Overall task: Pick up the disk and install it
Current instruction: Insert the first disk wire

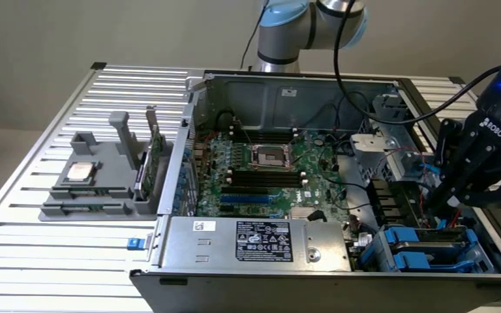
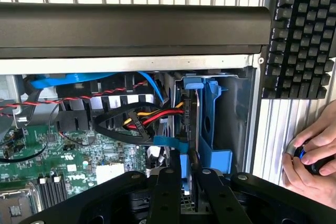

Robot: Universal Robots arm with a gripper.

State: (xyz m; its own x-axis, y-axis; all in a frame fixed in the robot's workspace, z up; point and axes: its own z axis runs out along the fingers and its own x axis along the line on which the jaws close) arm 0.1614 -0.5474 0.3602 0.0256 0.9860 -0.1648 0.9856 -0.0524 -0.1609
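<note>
Gripper [image 2: 187,174] clamped on disk [image 2: 185,129] edge.

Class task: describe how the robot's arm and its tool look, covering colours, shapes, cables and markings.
The arm has silver-grey round joints with light blue caps; a black cable hangs from it. The tool is black, marked ROBOTIQ in white, with a small blue light and slim black jointed fingers.

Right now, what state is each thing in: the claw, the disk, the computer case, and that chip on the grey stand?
gripper: lowered into the drive bay, fingers closed on the disk's edge.
disk: standing on edge in its blue carrier, inside the bay.
computer case: side panel off, motherboard exposed.
CPU chip: lying flat on the grey holder, untouched.
hand: resting on a mouse beside the keyboard.
</note>
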